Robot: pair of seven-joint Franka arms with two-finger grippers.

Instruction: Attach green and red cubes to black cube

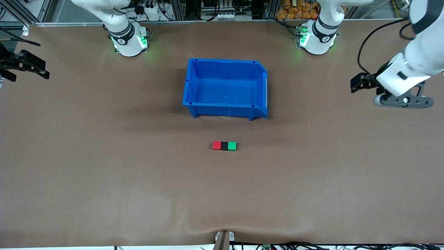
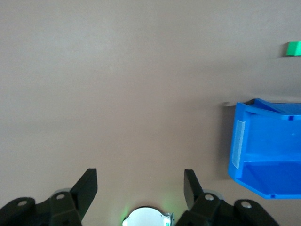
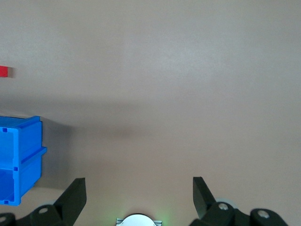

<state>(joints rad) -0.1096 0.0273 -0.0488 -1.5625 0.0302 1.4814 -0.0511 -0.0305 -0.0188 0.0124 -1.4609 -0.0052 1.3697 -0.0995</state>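
Note:
The red cube, the black cube and the green cube lie in one touching row on the brown table, nearer the front camera than the blue bin. The black cube is in the middle. The green cube shows in the left wrist view and the red cube in the right wrist view. My left gripper is open and empty, raised over the left arm's end of the table. My right gripper is open and empty over the right arm's end.
The blue bin is empty and stands mid-table, between the cube row and the arm bases; it also shows in the left wrist view and the right wrist view. Brown table lies all around.

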